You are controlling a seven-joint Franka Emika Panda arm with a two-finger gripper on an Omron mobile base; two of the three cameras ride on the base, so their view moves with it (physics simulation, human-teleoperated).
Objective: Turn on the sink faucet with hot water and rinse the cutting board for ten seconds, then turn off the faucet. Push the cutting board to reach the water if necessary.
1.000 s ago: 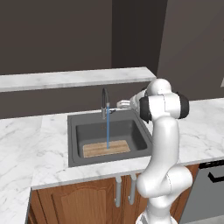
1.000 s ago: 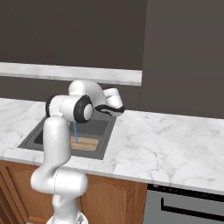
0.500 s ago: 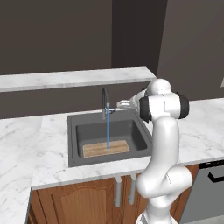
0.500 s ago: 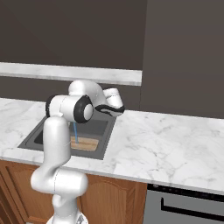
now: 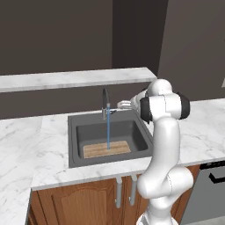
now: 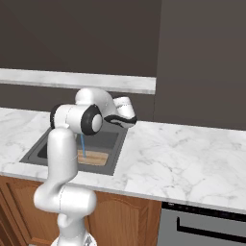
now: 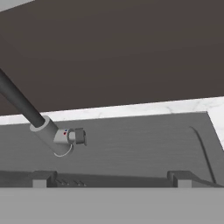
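In the sink basin, water [image 5: 108,132] already rinses the cutting board [image 5: 107,149]; jaws released, faucet [image 5: 105,103] shut-off remains.

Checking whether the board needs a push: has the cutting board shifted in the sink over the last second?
No. The cutting board lies at the sink basin's front, under the water, as before.
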